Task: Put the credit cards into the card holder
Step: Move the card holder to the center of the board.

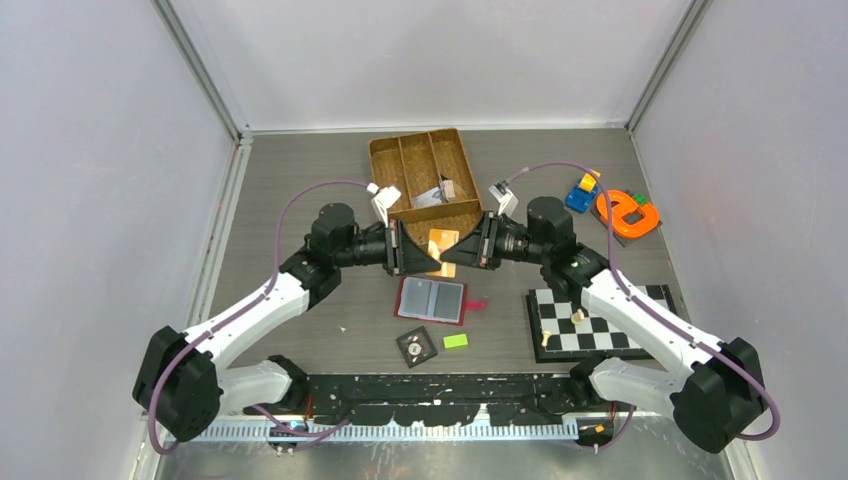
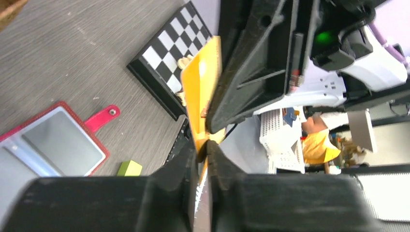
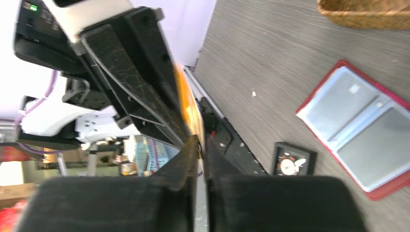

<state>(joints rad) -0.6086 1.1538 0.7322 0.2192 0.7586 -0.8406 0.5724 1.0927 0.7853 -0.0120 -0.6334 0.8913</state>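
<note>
A tan-orange credit card [image 1: 441, 243] is held flat in the air in front of the tray, between the two grippers, which face each other. My left gripper [image 2: 203, 147] is shut on the card's [image 2: 200, 82] near end. From the opposite side my right gripper [image 3: 199, 142] has its jaws drawn close with the card's edge [image 3: 186, 96] pinched at their tips. The card holder [image 1: 432, 299], a red wallet with a short tab, lies open on the table just below them, its grey-blue pockets [image 3: 358, 135] facing up. It also shows in the left wrist view [image 2: 53, 140].
A woven brown divided tray [image 1: 400, 160] sits behind the grippers. A chessboard [image 1: 600, 320] lies at the right front. A black tile with a dial [image 1: 416, 347] and a green block [image 1: 456, 341] lie near the wallet. Orange [image 1: 628, 212] and blue [image 1: 581, 192] toys sit at the far right.
</note>
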